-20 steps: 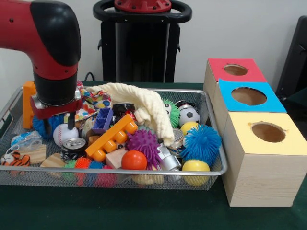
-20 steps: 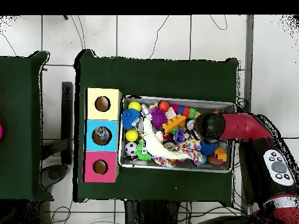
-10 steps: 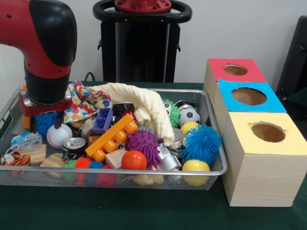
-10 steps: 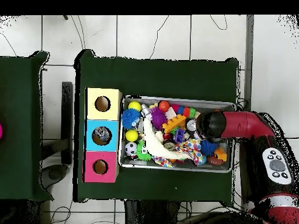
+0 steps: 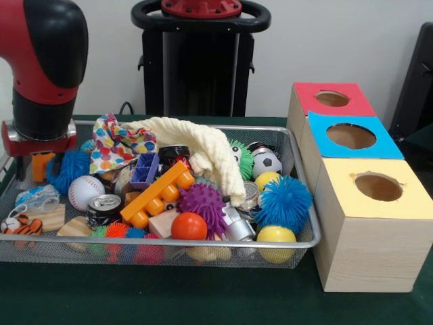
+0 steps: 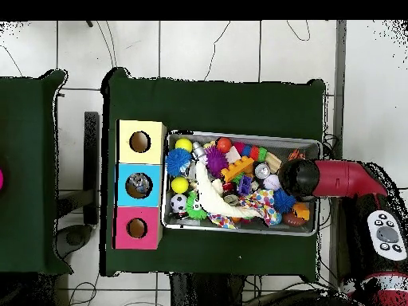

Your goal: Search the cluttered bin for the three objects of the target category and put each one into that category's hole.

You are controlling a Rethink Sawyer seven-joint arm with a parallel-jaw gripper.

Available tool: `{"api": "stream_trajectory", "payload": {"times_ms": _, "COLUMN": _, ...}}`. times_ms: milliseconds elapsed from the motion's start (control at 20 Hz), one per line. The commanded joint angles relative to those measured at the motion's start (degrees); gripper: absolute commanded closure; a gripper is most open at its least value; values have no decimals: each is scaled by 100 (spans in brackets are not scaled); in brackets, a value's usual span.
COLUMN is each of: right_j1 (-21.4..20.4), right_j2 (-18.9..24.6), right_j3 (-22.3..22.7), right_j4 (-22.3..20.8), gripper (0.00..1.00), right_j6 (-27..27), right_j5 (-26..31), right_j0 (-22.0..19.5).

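Note:
A wire bin [image 5: 203, 242] [image 6: 239, 135] holds a jumble of toys. Among them are a baseball [image 5: 88, 191], a small can [image 5: 103, 208], an orange ball [image 5: 189, 227], a purple spiky ball [image 5: 201, 203], a blue spiky ball [image 5: 283, 202], a yellow ball [image 5: 276, 237] and a soccer ball [image 5: 266, 162]. My gripper [image 5: 37, 166] hangs open and empty over the bin's left end in the front view, by an orange block and another blue spiky ball [image 5: 67, 169]. From overhead the arm's head [image 6: 296, 177] covers it.
Beside the bin stand three boxes with round holes: yellow [image 5: 379, 223], blue [image 5: 323, 130] and red [image 5: 304, 95]. A cream cloth [image 5: 210, 152] and a dotted cloth [image 5: 118, 145] drape over the toys. A long orange brick [image 5: 159, 193] lies mid-bin.
The arm has slid toward the bin's left end in the front view and risen a little. The baseball and can it stood over now show fully. Nothing was picked up.

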Motion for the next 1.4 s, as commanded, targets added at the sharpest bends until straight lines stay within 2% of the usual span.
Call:
{"api": "stream_trajectory", "payload": {"times_ms": 50, "right_j1": 363, "right_j2": -105, "right_j3": -159, "right_j4": 125, "gripper": 0, "right_j6": 1295, "right_j5": -532, "right_j0": 113}}
{"api": "stream_trajectory", "payload": {"times_ms": 500, "right_j1": 599, "right_j2": 33, "right_j3": -72, "right_j4": 466, "gripper": 0, "right_j6": 1123, "right_j5": -855, "right_j0": -33}}
{"api": "stream_trajectory", "payload": {"times_ms": 750, "right_j1": 538, "right_j2": 22, "right_j3": 85, "right_j4": 633, "gripper": 0, "right_j6": 991, "right_j5": -908, "right_j0": -103}}
{"api": "stream_trajectory", "payload": {"times_ms": 1400, "right_j1": 496, "right_j2": -177, "right_j3": 139, "right_j4": 660, "gripper": 0, "right_j6": 951, "right_j5": -1069, "right_j0": -41}}
